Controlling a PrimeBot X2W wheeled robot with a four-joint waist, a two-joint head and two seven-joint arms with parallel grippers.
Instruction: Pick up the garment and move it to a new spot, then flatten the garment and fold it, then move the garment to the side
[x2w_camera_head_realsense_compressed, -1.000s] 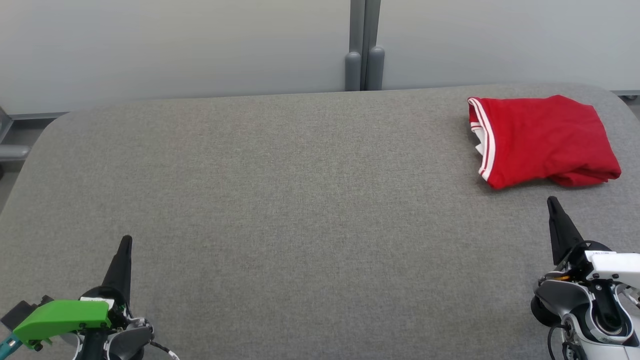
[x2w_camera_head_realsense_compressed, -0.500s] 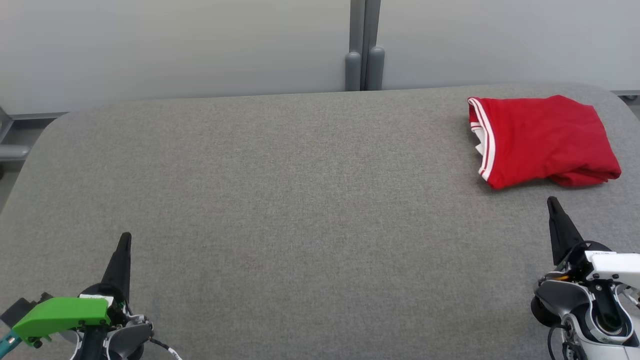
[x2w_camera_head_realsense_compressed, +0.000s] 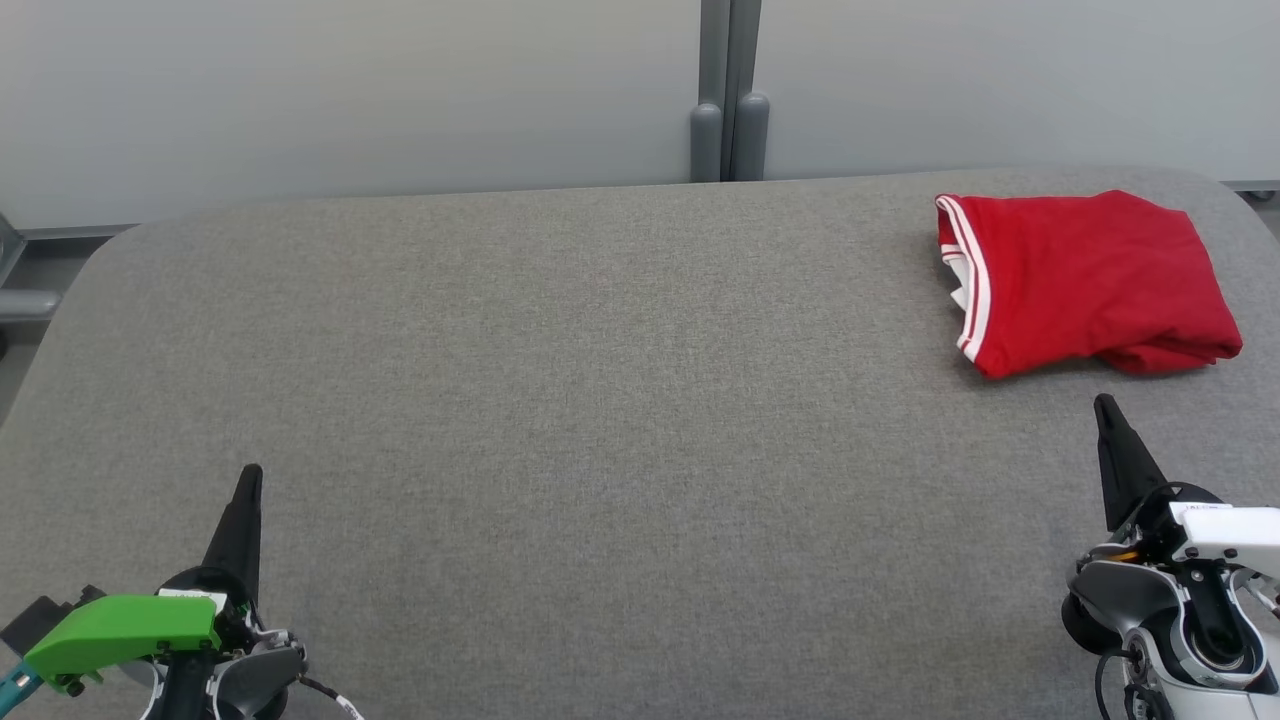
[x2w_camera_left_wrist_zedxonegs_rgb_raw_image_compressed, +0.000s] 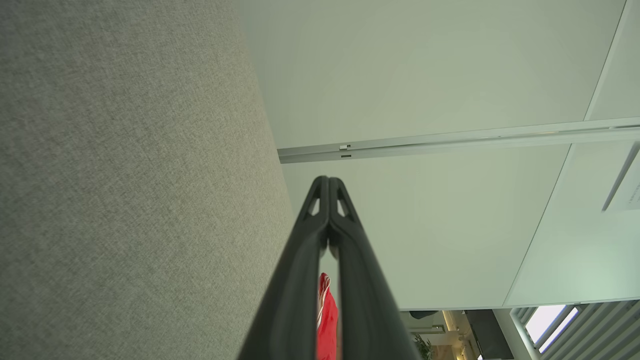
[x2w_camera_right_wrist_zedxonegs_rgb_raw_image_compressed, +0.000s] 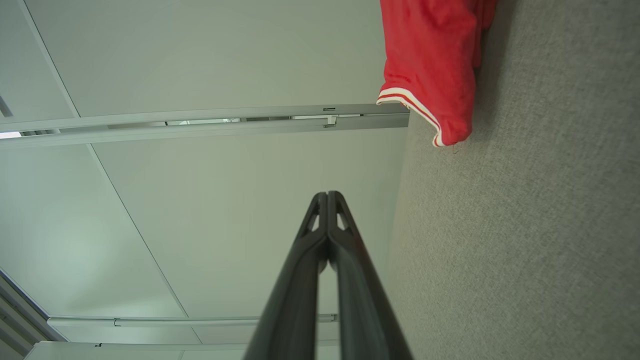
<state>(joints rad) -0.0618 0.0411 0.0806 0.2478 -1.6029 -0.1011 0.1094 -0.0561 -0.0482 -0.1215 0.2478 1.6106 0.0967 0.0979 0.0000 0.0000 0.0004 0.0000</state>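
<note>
The garment (x2w_camera_head_realsense_compressed: 1085, 282) is red with white-striped trim and lies folded at the far right of the grey table (x2w_camera_head_realsense_compressed: 560, 380). It also appears at the top of the right wrist view as the garment (x2w_camera_right_wrist_zedxonegs_rgb_raw_image_compressed: 430, 60), and as a red sliver between the fingers in the left wrist view, the garment (x2w_camera_left_wrist_zedxonegs_rgb_raw_image_compressed: 327, 320). My right gripper (x2w_camera_head_realsense_compressed: 1105, 405) is shut and empty, a short way in front of the garment. My left gripper (x2w_camera_head_realsense_compressed: 252, 472) is shut and empty at the near left, far from it. Both sets of fingertips meet in the wrist views, left gripper (x2w_camera_left_wrist_zedxonegs_rgb_raw_image_compressed: 328, 179) and right gripper (x2w_camera_right_wrist_zedxonegs_rgb_raw_image_compressed: 327, 194).
A pale wall with a grey vertical post (x2w_camera_head_realsense_compressed: 728, 100) runs behind the table's far edge. The table's rounded far corners lie at the left and right. Wide bare grey surface stretches between the two grippers.
The left gripper has crept slightly forward. The garment and the right gripper have not moved.
</note>
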